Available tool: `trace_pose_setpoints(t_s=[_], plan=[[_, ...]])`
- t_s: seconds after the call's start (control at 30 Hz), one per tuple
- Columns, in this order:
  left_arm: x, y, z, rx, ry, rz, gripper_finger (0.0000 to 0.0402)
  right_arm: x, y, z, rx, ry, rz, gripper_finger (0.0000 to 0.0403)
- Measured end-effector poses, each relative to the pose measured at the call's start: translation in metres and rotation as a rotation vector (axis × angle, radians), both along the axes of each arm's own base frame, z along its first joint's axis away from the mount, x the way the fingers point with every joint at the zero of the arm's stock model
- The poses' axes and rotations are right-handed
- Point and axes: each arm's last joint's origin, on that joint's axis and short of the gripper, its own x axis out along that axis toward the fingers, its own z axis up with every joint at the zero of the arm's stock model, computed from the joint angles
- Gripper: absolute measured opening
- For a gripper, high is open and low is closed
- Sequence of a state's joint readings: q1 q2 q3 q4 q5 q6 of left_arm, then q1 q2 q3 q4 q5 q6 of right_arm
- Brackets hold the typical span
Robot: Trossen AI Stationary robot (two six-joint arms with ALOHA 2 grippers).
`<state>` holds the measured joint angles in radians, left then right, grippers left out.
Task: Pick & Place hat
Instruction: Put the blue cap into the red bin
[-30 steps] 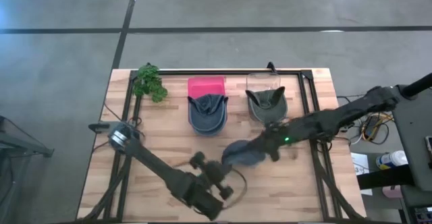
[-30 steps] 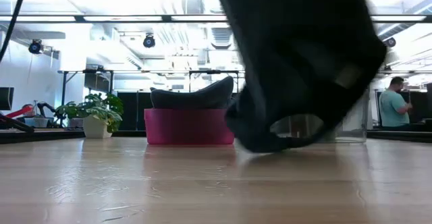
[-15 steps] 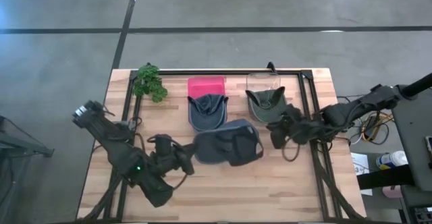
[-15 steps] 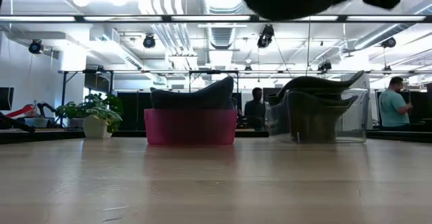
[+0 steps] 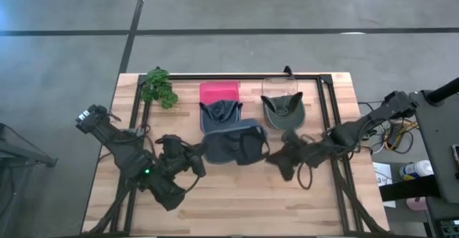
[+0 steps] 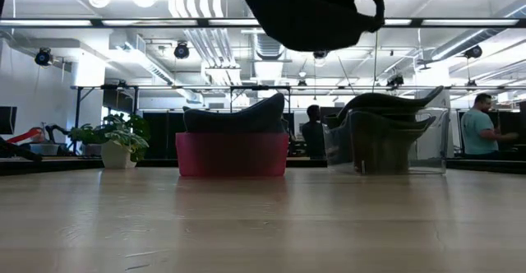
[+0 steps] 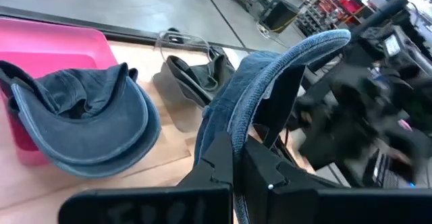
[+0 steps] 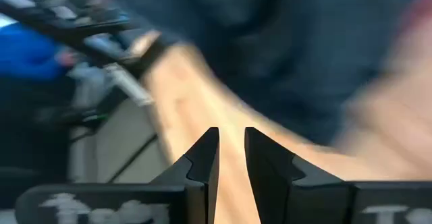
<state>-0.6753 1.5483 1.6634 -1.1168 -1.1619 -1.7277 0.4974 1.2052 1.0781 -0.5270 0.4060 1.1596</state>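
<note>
Low view: hat (image 6: 308,10) top cropped

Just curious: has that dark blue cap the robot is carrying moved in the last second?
Yes. The dark blue cap went up-left, toward the pink bin.

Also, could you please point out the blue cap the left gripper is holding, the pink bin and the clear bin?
blue cap (image 5: 231,146), high view, on its crown.
pink bin (image 6: 232,155), low view, on its front wall.
clear bin (image 6: 436,151), low view, on its front wall near one edge.
</note>
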Motion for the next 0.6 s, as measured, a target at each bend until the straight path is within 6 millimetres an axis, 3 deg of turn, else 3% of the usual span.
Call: trace_pose_setpoints(t_s=[0.1,0.23,0.6], plan=[[0.006,0.003,0.000,0.000,0.018,-0.012,0.0007,0.028,0.007,-0.010,0.029,-0.056,0.020,0.0068],[0.011,-0.001,0.002,-0.014,0.029,-0.069,0.0007,0.064,0.002,-0.027,0.004,-0.079,-0.057,0.0068],[0.020,-0.014,-0.004,-0.053,0.023,-0.118,0.0007,0.134,-0.018,-0.022,-0.198,-0.089,-0.177,0.0068]])
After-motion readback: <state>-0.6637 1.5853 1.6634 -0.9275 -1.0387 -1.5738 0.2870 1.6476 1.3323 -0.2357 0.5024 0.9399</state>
